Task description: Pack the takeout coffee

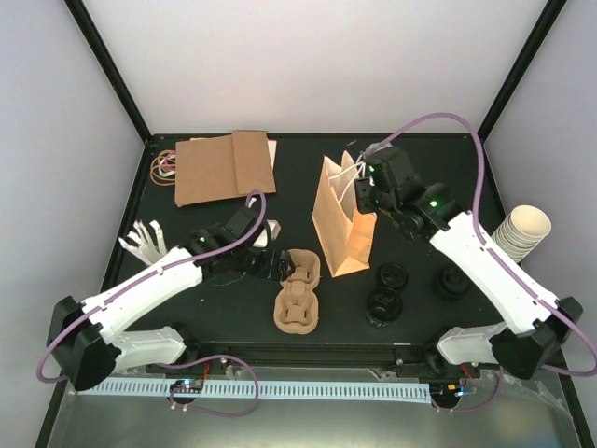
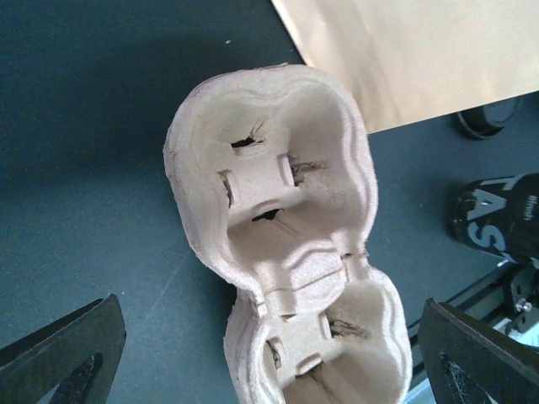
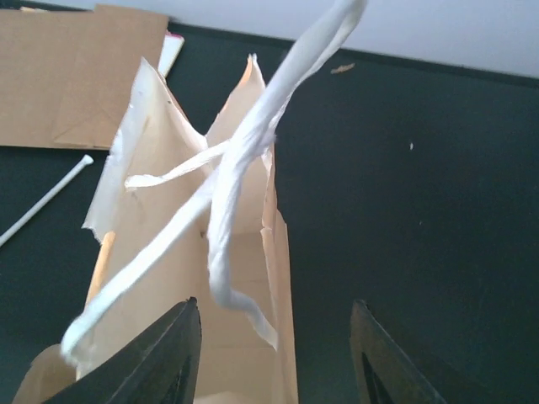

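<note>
The left gripper (image 2: 271,307), spread wide, lines up on the pulp tray (image 2: 189,126) ahead and should close squarely on its narrow waist; the right gripper (image 3: 274,311), half-parted, has the handles (image 3: 253,143) of the paper bag (image 3: 152,252) just ahead.

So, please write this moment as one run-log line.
left gripper: open at pulp tray | right gripper: open at bag handle | lidded cups: on table, unpacked

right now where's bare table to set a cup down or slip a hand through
Bare table: between the flat brown bags and the standing bag, and along the near edge left of the pulp tray. Crowded: tray, standing bag and three lidded cups cluster mid-table, the left hand at the tray.
</note>
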You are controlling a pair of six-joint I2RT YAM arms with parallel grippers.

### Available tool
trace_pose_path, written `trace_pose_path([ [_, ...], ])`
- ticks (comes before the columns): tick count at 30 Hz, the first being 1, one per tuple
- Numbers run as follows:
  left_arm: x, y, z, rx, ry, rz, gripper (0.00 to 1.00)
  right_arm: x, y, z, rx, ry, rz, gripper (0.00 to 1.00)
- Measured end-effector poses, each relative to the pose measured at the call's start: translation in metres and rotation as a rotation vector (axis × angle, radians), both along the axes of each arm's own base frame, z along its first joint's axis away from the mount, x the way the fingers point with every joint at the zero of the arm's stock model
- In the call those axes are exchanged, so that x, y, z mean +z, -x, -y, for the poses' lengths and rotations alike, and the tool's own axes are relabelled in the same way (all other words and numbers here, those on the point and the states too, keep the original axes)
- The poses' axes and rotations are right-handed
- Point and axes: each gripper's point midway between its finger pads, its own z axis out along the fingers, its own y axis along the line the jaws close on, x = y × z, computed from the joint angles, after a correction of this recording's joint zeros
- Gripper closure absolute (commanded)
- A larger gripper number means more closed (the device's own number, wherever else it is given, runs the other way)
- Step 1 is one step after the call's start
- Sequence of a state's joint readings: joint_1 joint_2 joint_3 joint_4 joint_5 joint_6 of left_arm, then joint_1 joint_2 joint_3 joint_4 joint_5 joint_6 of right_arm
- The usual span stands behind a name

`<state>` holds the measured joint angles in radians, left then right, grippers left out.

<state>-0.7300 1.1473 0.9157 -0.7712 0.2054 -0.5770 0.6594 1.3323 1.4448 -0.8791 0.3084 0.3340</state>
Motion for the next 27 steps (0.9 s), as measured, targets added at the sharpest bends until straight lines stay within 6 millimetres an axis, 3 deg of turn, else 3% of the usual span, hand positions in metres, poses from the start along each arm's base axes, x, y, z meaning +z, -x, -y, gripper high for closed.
trace_pose_path([
  [8,-0.028,-0.005,-0.001,0.047,-0.055,-0.036,0.01,0.05,0.024,0.018,0.015,-0.074,0.119,0.46],
  [12,-0.033,-0.007,-0.001,0.064,-0.063,-0.035,0.01,0.059,0.038,0.025,0.03,-0.108,0.143,0.46],
  [16,-0.044,-0.005,0.003,0.058,-0.07,-0.049,0.03,0.044,0.055,0.035,0.04,-0.119,0.137,0.46],
  [21,-0.059,-0.003,0.009,0.052,-0.063,-0.084,0.2,0.013,0.072,0.043,0.055,-0.131,0.113,0.46],
  [27,-0.071,-0.009,0.017,0.067,-0.06,-0.107,0.31,-0.018,0.087,0.05,0.05,-0.159,0.089,0.46],
])
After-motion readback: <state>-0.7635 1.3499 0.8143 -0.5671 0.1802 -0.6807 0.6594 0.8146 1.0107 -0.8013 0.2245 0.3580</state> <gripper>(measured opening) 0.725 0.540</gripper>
